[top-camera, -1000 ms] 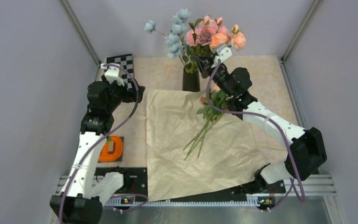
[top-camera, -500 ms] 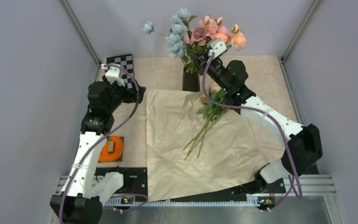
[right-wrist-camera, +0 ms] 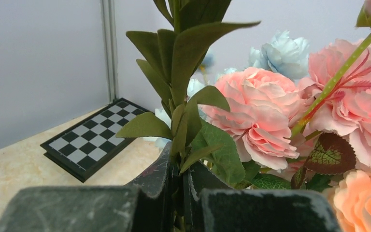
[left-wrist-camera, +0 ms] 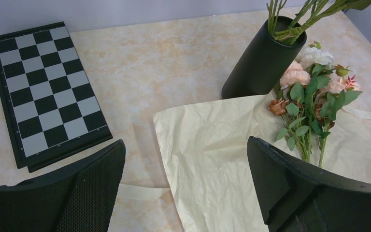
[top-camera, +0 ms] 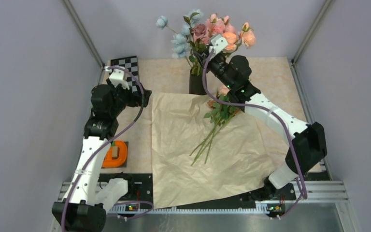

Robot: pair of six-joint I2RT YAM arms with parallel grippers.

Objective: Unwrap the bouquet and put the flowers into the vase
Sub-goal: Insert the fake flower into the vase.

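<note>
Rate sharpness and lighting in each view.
Top external: even soft light, no glare, crinkled tan paper sheet sharp. Left wrist: black-and-white checkerboard and slim matte black vase crisp, left pincer's fingers dark. Right wrist: pink ruffled roses and gripped leafy green stem sharp, right pincer blurred near the lens.

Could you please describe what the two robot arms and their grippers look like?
The left arm and right arm have white links, bulky black joints and purple cables along them. The left gripper and right gripper have black, textured fingers.
</note>
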